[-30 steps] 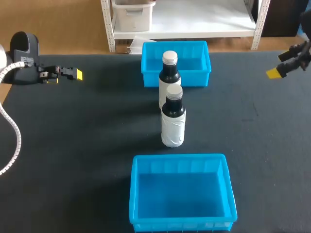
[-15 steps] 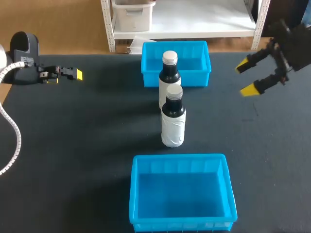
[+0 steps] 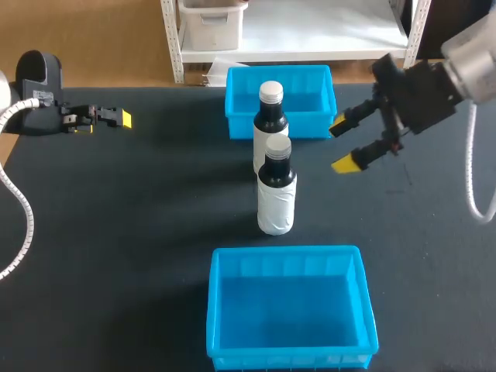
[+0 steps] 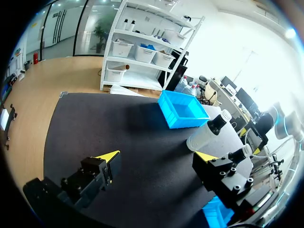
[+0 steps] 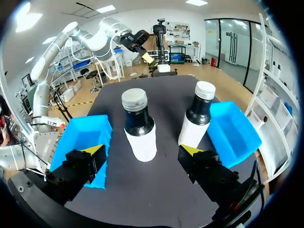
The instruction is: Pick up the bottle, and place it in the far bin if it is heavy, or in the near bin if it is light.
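Near bin [image 3: 215, 310] smooth plastic; table [image 3: 116, 232] matt, felt-like; front bottle [image 3: 276, 190] glossy

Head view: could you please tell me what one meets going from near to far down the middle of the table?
near bin → nearer bottle → farther bottle → far bin

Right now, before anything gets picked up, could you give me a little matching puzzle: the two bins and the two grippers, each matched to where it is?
Things:
1. far bin
2. near bin
3. left gripper
4. right gripper

Places:
a. in the air, right of the bottles
b. on the robot's side of the bottles
c. over the table's left side
d. beyond the bottles

Pairs: 1-d, 2-b, 3-c, 4-a.
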`<state>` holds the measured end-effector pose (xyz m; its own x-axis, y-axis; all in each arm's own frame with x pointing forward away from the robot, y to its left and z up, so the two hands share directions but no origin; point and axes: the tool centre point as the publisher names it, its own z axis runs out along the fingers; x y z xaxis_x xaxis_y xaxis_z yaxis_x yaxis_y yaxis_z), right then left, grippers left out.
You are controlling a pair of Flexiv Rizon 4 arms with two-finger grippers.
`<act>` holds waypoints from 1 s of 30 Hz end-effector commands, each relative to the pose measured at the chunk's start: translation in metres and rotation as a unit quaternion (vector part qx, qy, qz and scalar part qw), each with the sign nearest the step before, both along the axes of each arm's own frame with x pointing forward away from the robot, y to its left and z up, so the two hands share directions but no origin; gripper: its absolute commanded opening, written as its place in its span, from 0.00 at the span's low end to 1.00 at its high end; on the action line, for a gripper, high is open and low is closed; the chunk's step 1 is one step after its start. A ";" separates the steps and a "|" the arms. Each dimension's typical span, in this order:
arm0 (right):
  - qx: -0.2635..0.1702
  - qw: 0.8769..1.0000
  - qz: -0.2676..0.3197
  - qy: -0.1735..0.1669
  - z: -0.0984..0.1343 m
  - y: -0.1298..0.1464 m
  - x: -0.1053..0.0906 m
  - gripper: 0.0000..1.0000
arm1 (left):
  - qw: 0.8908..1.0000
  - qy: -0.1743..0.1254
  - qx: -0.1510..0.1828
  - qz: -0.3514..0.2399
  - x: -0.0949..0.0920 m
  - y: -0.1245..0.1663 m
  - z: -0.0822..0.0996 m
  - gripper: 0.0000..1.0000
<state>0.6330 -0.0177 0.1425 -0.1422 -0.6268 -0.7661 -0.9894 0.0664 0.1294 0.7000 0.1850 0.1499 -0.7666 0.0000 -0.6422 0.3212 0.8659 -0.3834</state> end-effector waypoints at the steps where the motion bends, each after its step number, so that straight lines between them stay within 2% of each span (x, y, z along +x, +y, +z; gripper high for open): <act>1: 0.005 1.000 0.008 -0.001 -0.009 0.016 0.002 1.00 | 1.000 0.000 0.000 0.000 0.000 0.000 0.000 1.00; 8: 0.017 0.999 0.031 0.005 -0.015 0.040 0.005 1.00 | 1.000 0.000 0.000 0.000 0.000 0.000 0.000 1.00; 21: 0.031 0.998 0.045 0.013 -0.017 0.080 -0.008 1.00 | 1.000 0.000 0.000 0.000 0.000 0.000 0.000 1.00; 30: 0.036 0.999 0.031 0.020 -0.023 0.090 -0.007 1.00 | 1.000 0.000 0.000 0.000 0.000 0.000 0.000 1.00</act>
